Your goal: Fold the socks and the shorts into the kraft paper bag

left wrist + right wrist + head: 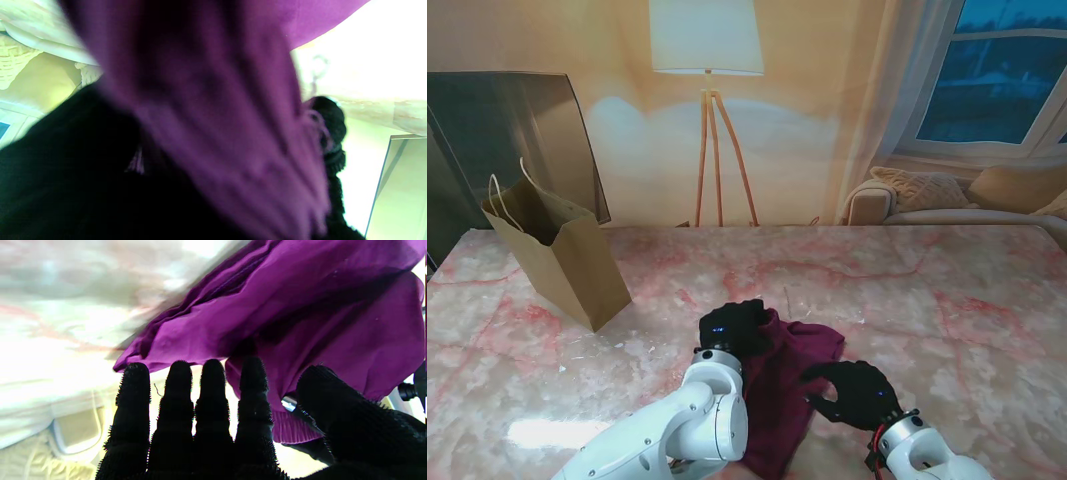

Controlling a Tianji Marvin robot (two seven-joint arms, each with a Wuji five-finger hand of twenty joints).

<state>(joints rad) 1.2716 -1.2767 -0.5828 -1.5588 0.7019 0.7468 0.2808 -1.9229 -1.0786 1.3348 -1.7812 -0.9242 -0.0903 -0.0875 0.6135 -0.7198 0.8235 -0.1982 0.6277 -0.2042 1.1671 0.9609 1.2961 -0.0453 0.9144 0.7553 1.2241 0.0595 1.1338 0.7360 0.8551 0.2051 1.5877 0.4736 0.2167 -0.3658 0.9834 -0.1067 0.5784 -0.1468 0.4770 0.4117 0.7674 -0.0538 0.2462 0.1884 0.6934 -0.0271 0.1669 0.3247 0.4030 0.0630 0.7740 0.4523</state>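
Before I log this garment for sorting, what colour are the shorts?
The shorts are solid purple-magenta, seen best in the right wrist view.

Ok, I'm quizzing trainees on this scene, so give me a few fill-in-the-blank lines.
1. The shorts are ___ in colour.
2. The paper bag stands on the robot's ___ side.
3. The left robot hand grips the ___.
4. Both robot hands, including the right robot hand, wear ___ gloves.

Missing: purple; left; shorts; black
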